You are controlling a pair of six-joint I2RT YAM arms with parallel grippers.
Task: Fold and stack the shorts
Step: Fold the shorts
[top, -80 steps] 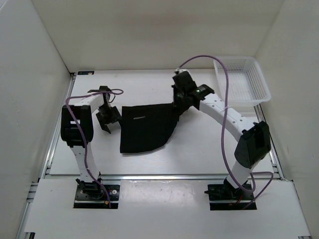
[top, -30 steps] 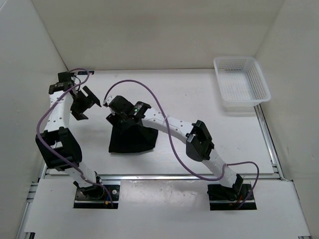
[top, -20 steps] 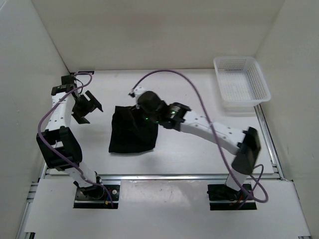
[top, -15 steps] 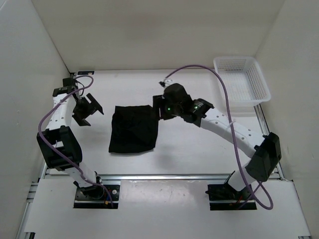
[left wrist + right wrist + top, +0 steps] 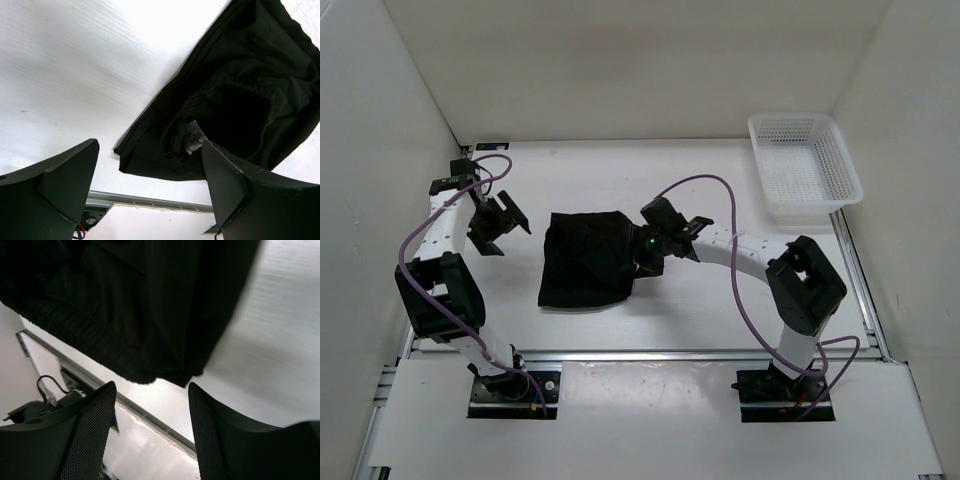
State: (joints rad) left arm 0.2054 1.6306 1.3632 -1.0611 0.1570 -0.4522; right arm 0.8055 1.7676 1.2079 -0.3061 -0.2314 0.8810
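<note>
The shorts point(image 5: 588, 262) lie folded into a compact dark block on the middle-left of the white table point(image 5: 720, 310), flat and roughly squared, which looks like a fold already made and let go; the right gripper point(image 5: 645, 262) sits low at their right edge, jaws parted with nothing between them, only the cloth's lower hem and bare surface showing past its fingers point(image 5: 90, 435), so I judge it is moving in and starting to close to grasp that edge; the left gripper point(image 5: 505, 228) hangs well to the left of the cloth, spread wide and empty, probably kept aside so it does not disturb the fold; from its own camera the gathered waistband point(image 5: 250, 90) gapes open with a small tag point(image 5: 192, 142) at its lip, so the bundle is not perfectly neat; the basket point(image 5: 790, 118) stands in the far right corner, well apart; the table is matte, ridged and bright, bounded by plain white walls point(image 5: 620, 70) and a metal rail point(image 5: 650, 353) along the near side.
</note>
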